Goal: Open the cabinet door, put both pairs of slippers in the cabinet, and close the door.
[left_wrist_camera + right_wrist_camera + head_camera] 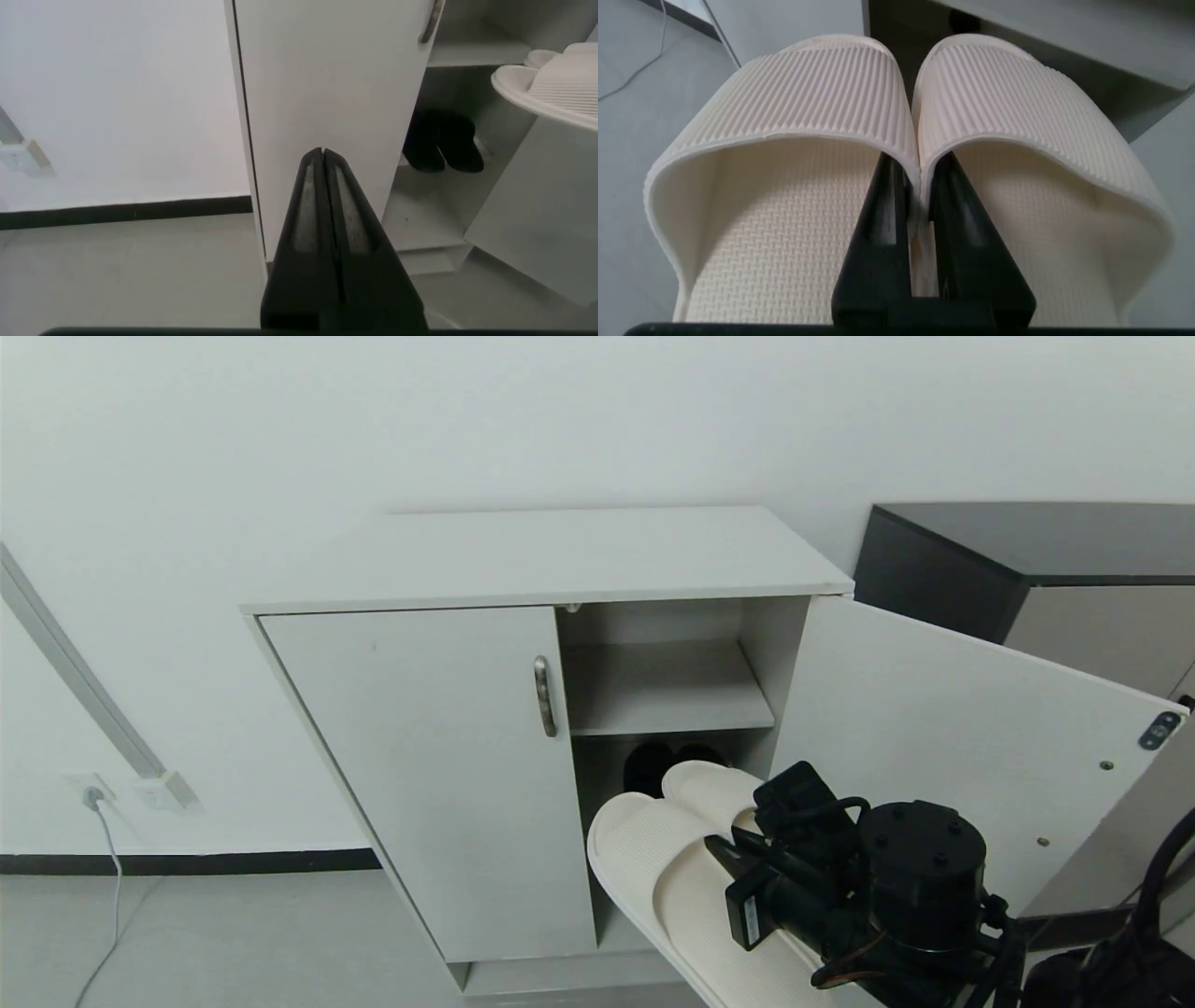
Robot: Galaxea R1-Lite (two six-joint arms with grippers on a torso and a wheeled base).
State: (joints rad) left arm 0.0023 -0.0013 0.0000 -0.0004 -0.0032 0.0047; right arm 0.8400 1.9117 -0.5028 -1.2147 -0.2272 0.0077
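Observation:
A white cabinet stands against the wall with its right door swung open and its left door closed. A black pair of slippers sits on the cabinet's middle level, under the upper shelf. My right gripper is shut on the touching inner edges of a cream pair of slippers, held side by side with toes towards the open compartment, just in front of it. My left gripper is shut and empty, in front of the closed left door.
A metal handle is on the left door. A dark cabinet stands to the right behind the open door. A wall socket and cable are low on the left wall. Grey floor lies left of the cabinet.

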